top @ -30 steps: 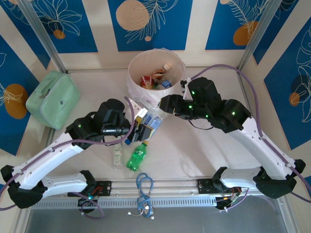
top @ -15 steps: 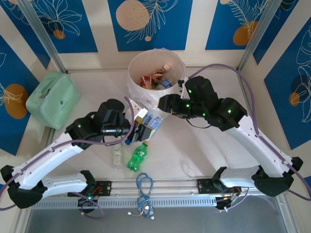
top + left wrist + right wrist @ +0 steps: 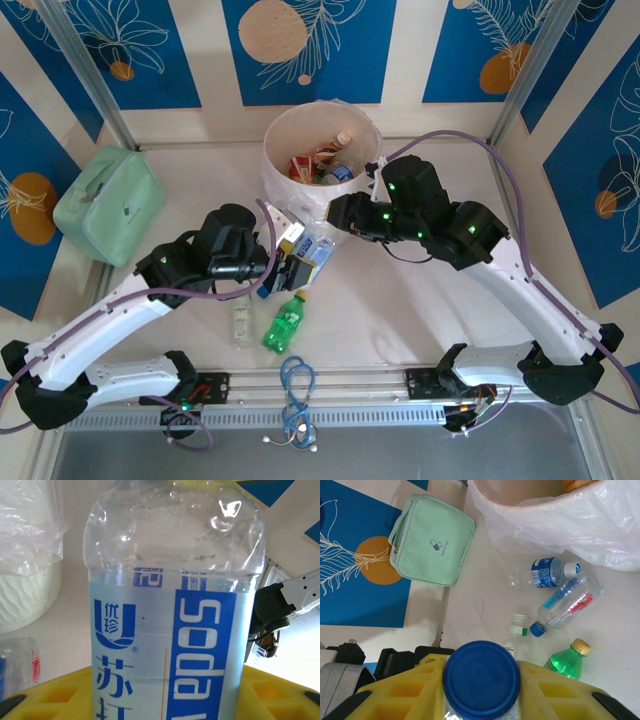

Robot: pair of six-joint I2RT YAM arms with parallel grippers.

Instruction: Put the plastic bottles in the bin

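Your left hand [image 3: 290, 262] is pinching a clear soda bottle [image 3: 175, 605] with a blue-and-white label. In its wrist view the bottle fills the gap between the yellow pads [image 3: 50, 697], which sit against it on both sides. The bottle is just in front of the bin [image 3: 268, 150], near the liner [image 3: 30, 525] and short of the opening.

Your right hand [image 3: 336, 212] is closing on the cap of the same bottle. Its blue cap [image 3: 481, 679] sits between that hand's yellow pads, and the body under the cap is mostly hidden in that hand's view. From above, this hand is just beside the bin's near right side.

On the counter [image 3: 400, 310] you have a green bottle [image 3: 285, 322] with a yellow cap and, just left of it, a small clear bottle [image 3: 240, 320]. The right wrist view also shows a blue-labelled bottle [image 3: 547, 572] and a clear blue-capped bottle [image 3: 565, 605] near the liner. Other bottles [image 3: 318, 165] lie inside the bin.

Compared with a second ago, the right arm [image 3: 470, 235] has edged slightly toward the bin and its cable [image 3: 450, 138] has shifted with it. The left arm [image 3: 150, 290] and the bottles on the counter lie as they did.
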